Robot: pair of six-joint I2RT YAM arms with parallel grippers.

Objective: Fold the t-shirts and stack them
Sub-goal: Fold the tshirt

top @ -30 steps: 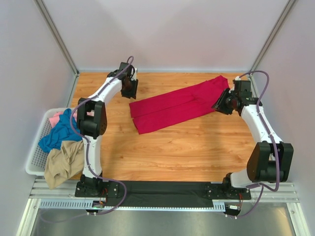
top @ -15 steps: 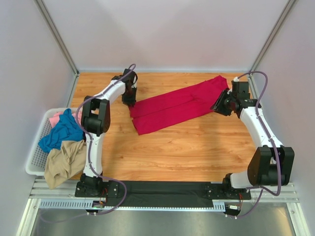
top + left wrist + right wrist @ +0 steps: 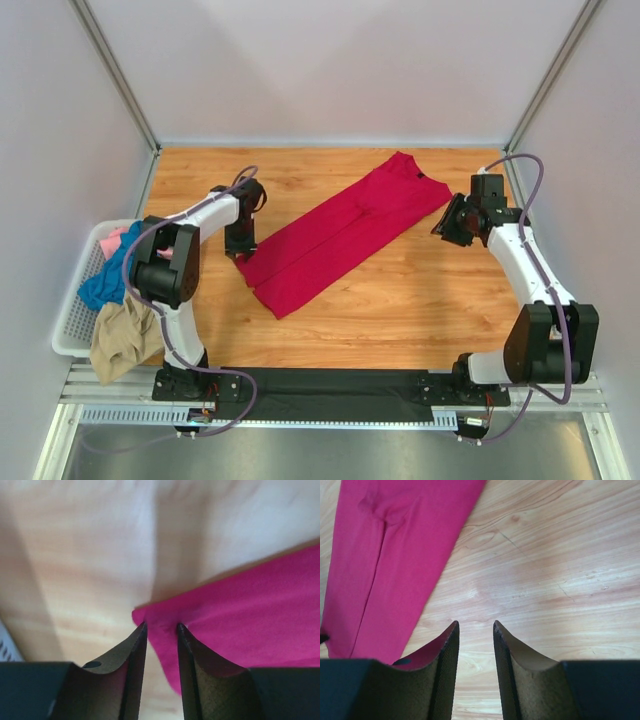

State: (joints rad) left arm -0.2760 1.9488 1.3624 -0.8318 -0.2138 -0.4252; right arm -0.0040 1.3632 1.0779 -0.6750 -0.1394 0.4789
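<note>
At its corner, left pincer (image 3: 160, 626) has dragged red t-shirt (image 3: 335, 232) nearer.

The left tool (image 3: 240, 245) has pulled back toward the arm bases, dragging a corner of the red t-shirt (image 3: 335, 232) with it; the long folded shirt now lies more steeply diagonal. The right tool (image 3: 447, 222) has let go, its fingers apart over bare tabletop (image 3: 420, 300).

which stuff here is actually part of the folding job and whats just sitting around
Part of the job:
- red t-shirt, folded into a long strip on the table
- blue t-shirt, pink t-shirt and tan t-shirt, heaped in the basket

Just there:
- white basket
- wooden table
</note>
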